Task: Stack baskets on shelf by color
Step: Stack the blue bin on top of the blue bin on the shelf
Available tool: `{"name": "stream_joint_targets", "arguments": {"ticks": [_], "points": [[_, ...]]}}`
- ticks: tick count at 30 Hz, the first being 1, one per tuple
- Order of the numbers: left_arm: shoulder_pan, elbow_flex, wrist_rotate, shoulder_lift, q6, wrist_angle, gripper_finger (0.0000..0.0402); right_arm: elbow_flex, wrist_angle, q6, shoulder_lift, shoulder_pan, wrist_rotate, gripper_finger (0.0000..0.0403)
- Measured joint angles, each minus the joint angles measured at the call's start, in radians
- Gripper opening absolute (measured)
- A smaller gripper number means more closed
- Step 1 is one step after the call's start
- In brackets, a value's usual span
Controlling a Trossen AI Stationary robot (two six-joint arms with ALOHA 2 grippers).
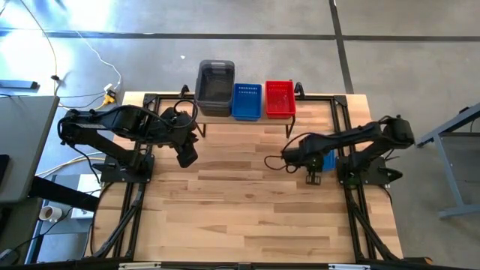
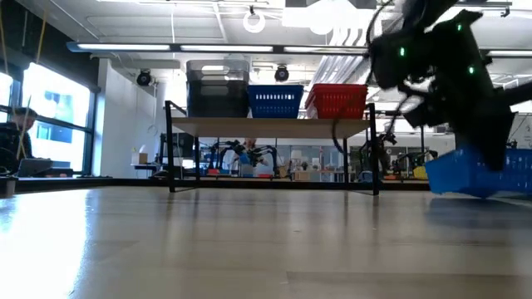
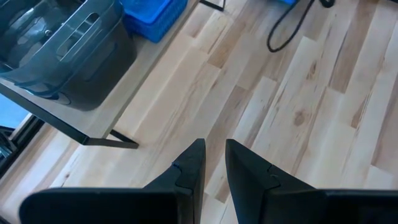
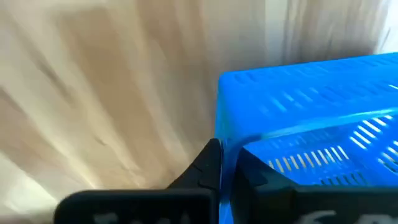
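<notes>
Sorting was nearly finished: one loose blue basket remained in the right gripper's grasp.

On the shelf (image 1: pixel 244 122) stood a grey stack (image 1: pixel 215 88), a blue stack (image 1: pixel 247 100) and a red stack (image 1: pixel 280 98), side by side; how many baskets each held could not be counted. The right gripper (image 4: pixel 225 163) had its fingers clamped over the rim of the loose blue basket (image 4: pixel 311 118), low over the worktop (image 1: pixel 247 202) at its right side, well apart from the shelf. The left gripper (image 3: pixel 213 163) waited near the shelf's grey end, fingers nearly closed and holding nothing. Judged remaining: carrying this basket onto the blue stack.
</notes>
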Motion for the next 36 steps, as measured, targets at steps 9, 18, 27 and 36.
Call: {"name": "stream_joint_targets", "arguments": {"ticks": [9,18,27,36], "points": [[0.000,0.000,0.000,0.000,0.022,0.000,0.0053,0.195,0.003,0.204,-0.020,0.138,-0.046,0.0000],[0.000,0.000,-0.001,0.000,0.022,0.000,0.0053,0.429,0.028,0.325,-0.020,0.225,-0.036,0.0000],[0.000,0.000,-0.002,0.000,0.022,0.000,0.0053,0.608,0.089,0.348,-0.020,0.247,0.017,0.0000],[0.000,0.000,-0.004,0.000,0.022,0.000,0.0053,0.764,0.137,0.316,-0.019,0.243,0.155,0.0000]]}}
